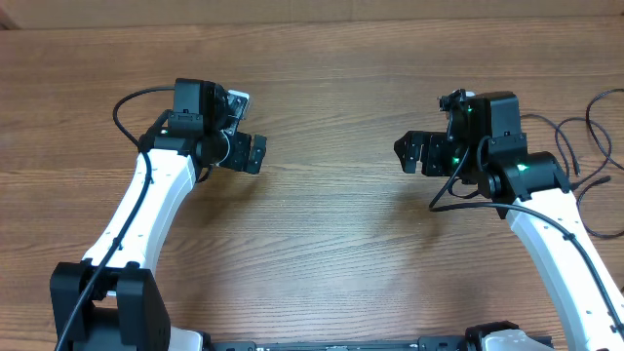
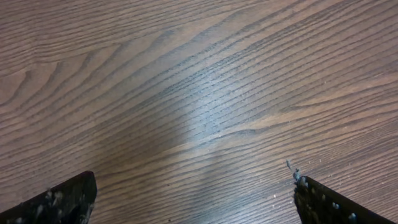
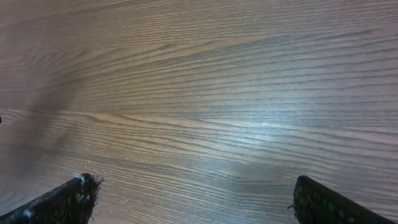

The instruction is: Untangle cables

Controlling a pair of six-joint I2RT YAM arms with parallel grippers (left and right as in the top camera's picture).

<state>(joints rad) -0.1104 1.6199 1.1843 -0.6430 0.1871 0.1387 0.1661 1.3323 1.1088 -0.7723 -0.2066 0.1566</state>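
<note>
Thin black cables (image 1: 573,164) lie in loose loops on the wooden table at the far right edge of the overhead view, behind my right arm; part of them runs out of frame. My left gripper (image 1: 257,153) hovers left of centre, open, pointing right. My right gripper (image 1: 407,153) hovers right of centre, open, pointing left, and the two face each other across a gap. In the left wrist view the left gripper (image 2: 194,186) has only bare wood between its fingers. The right wrist view shows the same for the right gripper (image 3: 194,186). Neither wrist view shows the cables.
The wooden table (image 1: 331,88) fills every view. The white arms reach in from the front edge, each with its own thicker black cord (image 1: 127,102) looping by the wrist. Bits of fluff cling to the fingertips (image 3: 84,186).
</note>
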